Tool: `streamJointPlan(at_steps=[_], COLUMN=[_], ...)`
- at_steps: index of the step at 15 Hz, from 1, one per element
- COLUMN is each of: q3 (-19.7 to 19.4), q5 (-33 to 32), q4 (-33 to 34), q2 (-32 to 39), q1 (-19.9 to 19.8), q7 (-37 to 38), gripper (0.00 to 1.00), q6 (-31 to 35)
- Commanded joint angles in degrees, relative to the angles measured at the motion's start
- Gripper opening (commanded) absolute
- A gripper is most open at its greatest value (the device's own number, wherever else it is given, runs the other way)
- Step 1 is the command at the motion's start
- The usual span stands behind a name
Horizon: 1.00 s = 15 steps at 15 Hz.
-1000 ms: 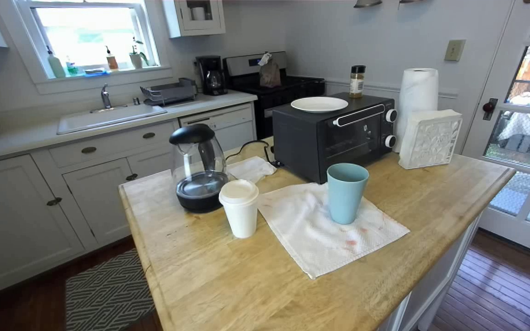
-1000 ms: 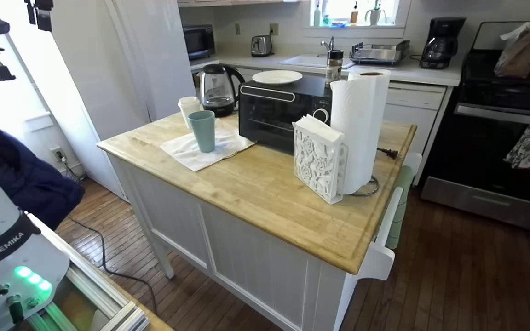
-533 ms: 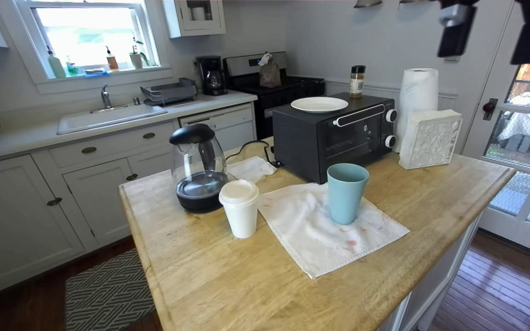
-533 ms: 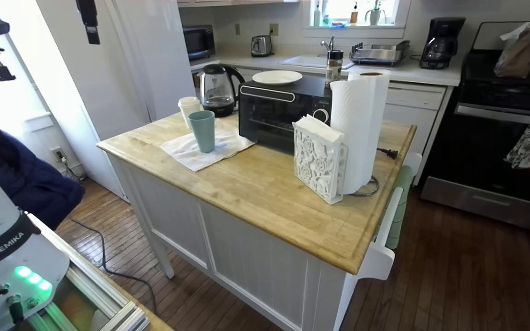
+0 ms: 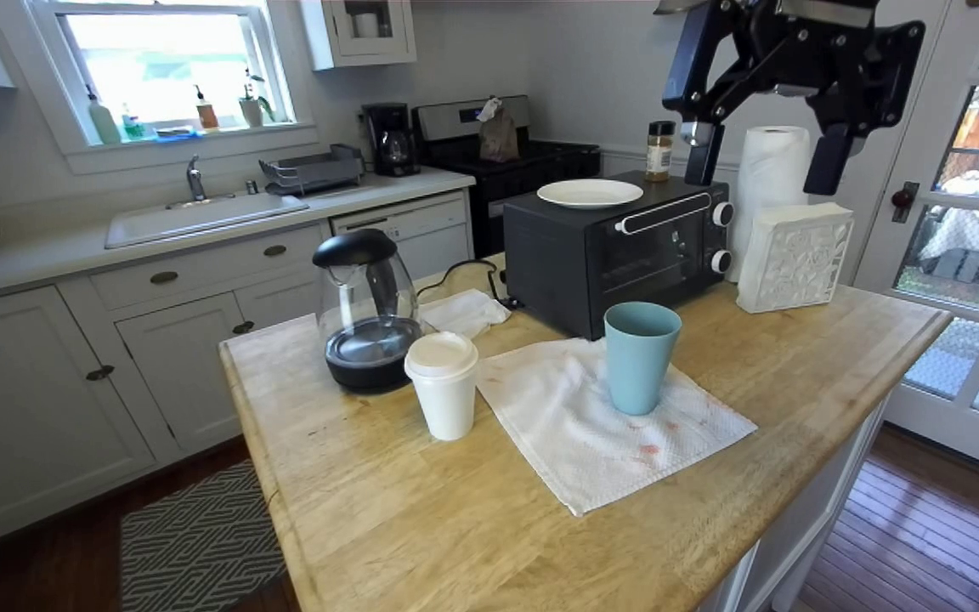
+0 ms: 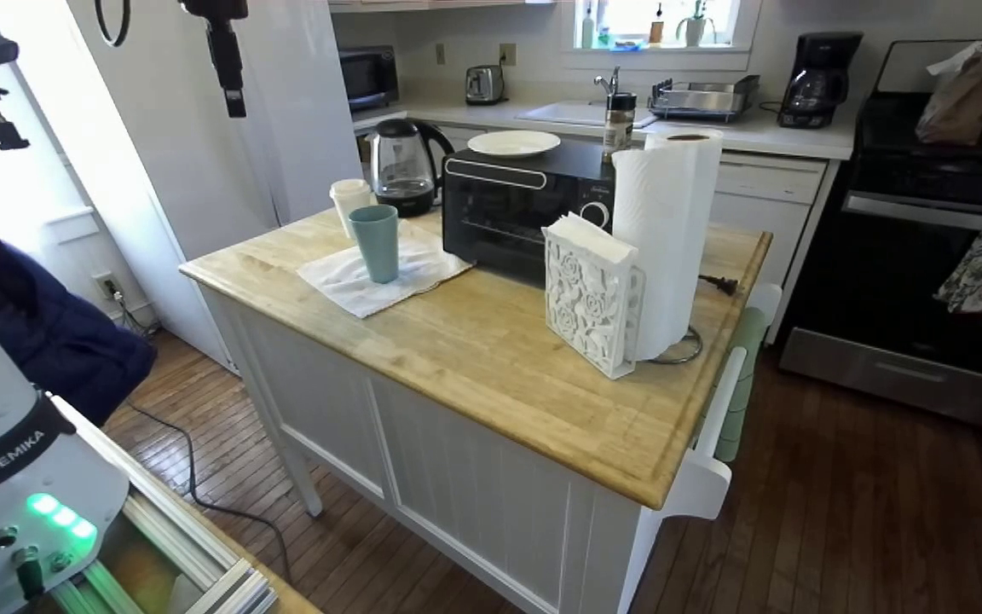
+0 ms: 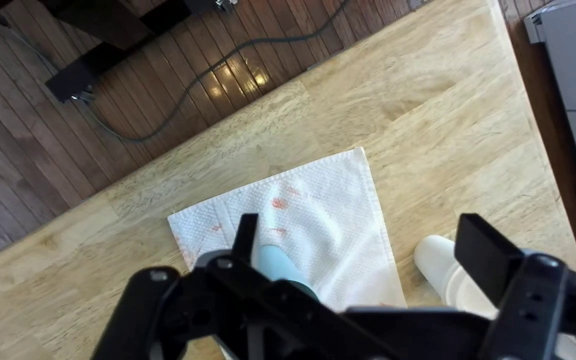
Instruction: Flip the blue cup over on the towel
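I have the gripper (image 5: 761,172) held higher than the towel (image 5: 579,429), jaws apart, empty. Blue cup (image 5: 638,364) stands on it, lower than the jaws, axis vertical, mouth up.

Upright blue cup (image 5: 638,365) on a towel (image 5: 562,425), the gripper (image 5: 760,186) high at the right.
In an exterior view, the blue cup stands mouth up on the towel, which lies slightly wrinkled and spotted with pink on a wooden tabletop (image 5: 430,527). The gripper's fingers are spread and point down, well apart from the blue cup. A lidded white cup (image 5: 444,395) stands near the towel's left corner, with a glass kettle (image 5: 369,348) just beyond it. Farther back sits a black toaster oven (image 5: 547,268) bearing a plate (image 5: 590,194) and a spice jar (image 5: 659,155); to its right stand a paper-towel roll (image 5: 768,160) and, nearer, a napkin holder (image 5: 795,259).
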Motion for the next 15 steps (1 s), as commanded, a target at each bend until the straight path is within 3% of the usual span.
streamJointPlan(at_steps=[1,7,11,12,15], q3=[0.46,0.57,-0.76,-1.19,-1.53], q5=[-4.46,-25.13,-29.8,-27.32,-28.42], q4=[-0.98,-4.32,-5.9,-5.35,-5.48], q2=[0.27,5.66,8.55,7.43,8.64], q1=[0.2,-1.94,-1.91,-0.81,-0.79], q7=[1.42,0.94,0.78,0.11,0.11], gripper=[1.0,1.0,1.0,1.0,1.0], q6=[4.05,17.87,22.16,19.88,20.7])
